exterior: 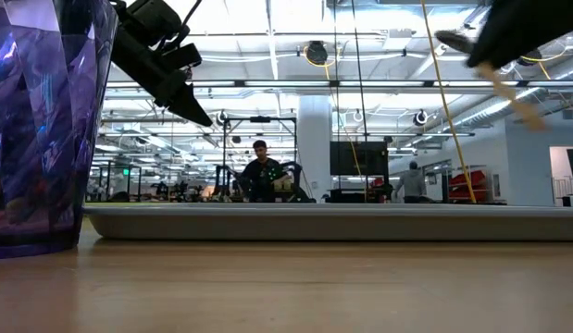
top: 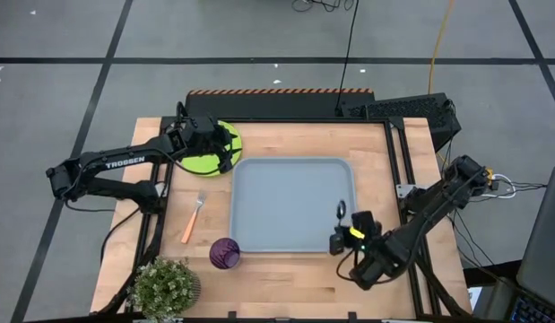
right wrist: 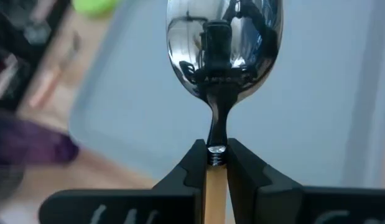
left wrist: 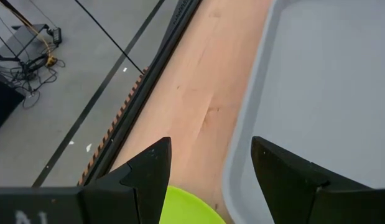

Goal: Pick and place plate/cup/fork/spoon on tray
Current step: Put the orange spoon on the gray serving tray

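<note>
My right gripper (right wrist: 216, 163) clamped on the spoon (right wrist: 224, 46) just above its orange handle, bowl poking out over the tray (top: 290, 206) beneath, my left gripper (left wrist: 208, 180) spread wide above the lime-green plate (left wrist: 187, 207), tray edge just beside it

The tray (top: 290, 205) lies open across its whole floor, with only its raised rim to clear. The right gripper (top: 341, 230), closed on the spoon (top: 341, 212), hangs over the tray's near right corner. Left of the tray, the fork (top: 193, 218) and the purple cup (top: 225, 253) crowd the wood, with a potted plant (top: 165, 287) at the corner. The left gripper (top: 225, 151), jaws wide, covers the plate (top: 212, 146), just beside the tray's far left corner.
</note>
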`<state>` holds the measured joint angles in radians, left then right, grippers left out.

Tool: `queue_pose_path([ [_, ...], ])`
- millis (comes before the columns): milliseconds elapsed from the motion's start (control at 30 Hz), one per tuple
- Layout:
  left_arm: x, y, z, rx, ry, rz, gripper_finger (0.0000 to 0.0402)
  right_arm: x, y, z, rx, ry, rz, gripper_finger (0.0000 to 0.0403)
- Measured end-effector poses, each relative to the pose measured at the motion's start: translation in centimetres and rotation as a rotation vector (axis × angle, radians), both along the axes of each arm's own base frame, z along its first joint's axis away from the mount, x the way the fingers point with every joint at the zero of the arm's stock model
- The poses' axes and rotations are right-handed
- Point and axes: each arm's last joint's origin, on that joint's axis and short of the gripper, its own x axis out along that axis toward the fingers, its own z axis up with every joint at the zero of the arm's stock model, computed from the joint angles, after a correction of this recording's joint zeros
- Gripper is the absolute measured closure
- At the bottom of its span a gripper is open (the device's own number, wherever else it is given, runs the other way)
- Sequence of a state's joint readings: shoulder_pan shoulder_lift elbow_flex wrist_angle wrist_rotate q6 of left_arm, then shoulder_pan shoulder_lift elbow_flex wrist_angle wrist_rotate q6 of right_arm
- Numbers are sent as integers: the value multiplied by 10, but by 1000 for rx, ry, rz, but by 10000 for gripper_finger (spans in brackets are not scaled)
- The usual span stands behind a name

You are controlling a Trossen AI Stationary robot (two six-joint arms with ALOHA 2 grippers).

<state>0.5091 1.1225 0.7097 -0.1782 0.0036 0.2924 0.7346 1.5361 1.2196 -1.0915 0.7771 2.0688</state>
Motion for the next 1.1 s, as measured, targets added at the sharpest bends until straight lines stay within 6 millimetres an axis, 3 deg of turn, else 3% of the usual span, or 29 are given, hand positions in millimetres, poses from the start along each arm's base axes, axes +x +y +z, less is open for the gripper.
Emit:
queue_pose_path([
  [300, 0, 0, 0, 0, 0, 0, 176, 13, -31, -56, -331, -20, 109, 382],
  [567, 0, 0, 0, -3, 3, 1, 176, 14, -54, -101, -255, -123, 122, 380],
  [733, 0, 0, 0, -3, 3, 2, 176, 8, -59, -117, -155, -126, 155, 362],
  [967, 0, 0, 0, -3, 3, 2, 176, 7, -61, -120, -113, -130, 149, 365],
  [1100, 0, 0, 0, -2, 4, 1, 176, 7, -61, -119, -116, -129, 154, 348],
])
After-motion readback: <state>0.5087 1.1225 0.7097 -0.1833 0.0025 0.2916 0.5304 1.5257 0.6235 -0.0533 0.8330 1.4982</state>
